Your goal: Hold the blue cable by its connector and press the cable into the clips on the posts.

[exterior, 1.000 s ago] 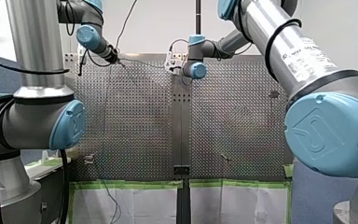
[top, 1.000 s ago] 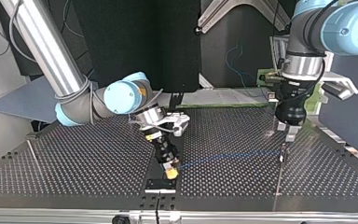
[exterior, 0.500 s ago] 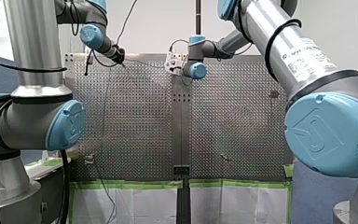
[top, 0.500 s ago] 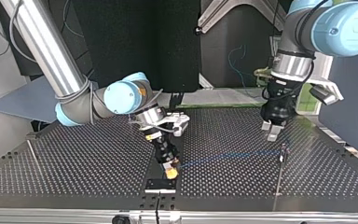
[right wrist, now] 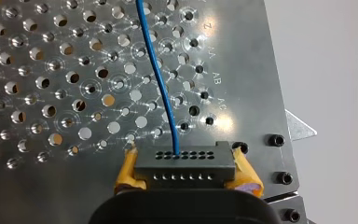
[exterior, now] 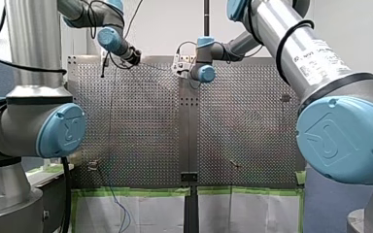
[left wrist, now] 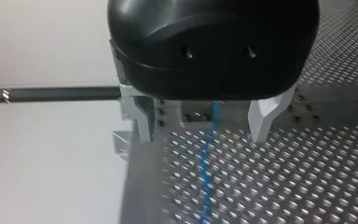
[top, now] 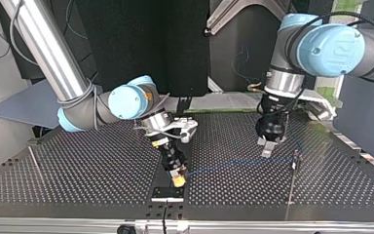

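A thin blue cable lies across the perforated table and ends in a black connector. My right gripper is shut on that connector, its yellow pads pressing on both ends. In the top view this gripper is low near the table's middle. My left gripper hangs just above the cable, a little to the left of a small post. In the left wrist view its metal fingers stand open, astride the cable without touching it.
A black bracket is bolted at the table's edge right by my right gripper. A thin rod stands at the top view's left. In the front view small posts stand near the green-taped edge.
My left arm has swung toward the top view's left, from over the post to over the cable, with its gripper still open. My right arm has not moved.
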`<state>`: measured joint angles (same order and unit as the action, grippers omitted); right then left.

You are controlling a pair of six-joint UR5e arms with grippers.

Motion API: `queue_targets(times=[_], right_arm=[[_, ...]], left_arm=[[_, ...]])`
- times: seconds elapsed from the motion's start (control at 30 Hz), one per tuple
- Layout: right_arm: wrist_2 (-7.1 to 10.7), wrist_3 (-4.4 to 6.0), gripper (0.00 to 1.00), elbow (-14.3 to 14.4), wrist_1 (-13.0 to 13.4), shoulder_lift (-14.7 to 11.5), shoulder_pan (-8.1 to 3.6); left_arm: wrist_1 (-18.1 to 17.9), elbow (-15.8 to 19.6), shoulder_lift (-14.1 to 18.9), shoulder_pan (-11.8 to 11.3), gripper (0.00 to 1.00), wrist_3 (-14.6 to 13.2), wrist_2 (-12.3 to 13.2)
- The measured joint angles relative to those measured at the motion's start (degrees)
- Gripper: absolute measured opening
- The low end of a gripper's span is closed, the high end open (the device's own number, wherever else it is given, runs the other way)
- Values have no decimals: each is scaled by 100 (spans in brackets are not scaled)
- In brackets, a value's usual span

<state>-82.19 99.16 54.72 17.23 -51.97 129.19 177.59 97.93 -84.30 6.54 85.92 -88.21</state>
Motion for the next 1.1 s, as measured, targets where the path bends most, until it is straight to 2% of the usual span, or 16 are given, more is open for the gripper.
queue_targets(times=[0.23, 0.53, 0.83, 1.1], right_arm=[[1, 0, 0, 0, 0, 3, -1], [9, 0, 0, 0, 0, 7, 2], [9, 0, 0, 0, -3, 12, 6], [9, 0, 0, 0, 0, 14, 6]], left_arm=[[-98, -59, -284, -16, 100, -66, -313], [-350, -332, -370, 29, 100, -16, -750], [-321, -548, -697, 87, 100, -85, -909], [-359, -626, -773, 63, 100, -30, -1018]])
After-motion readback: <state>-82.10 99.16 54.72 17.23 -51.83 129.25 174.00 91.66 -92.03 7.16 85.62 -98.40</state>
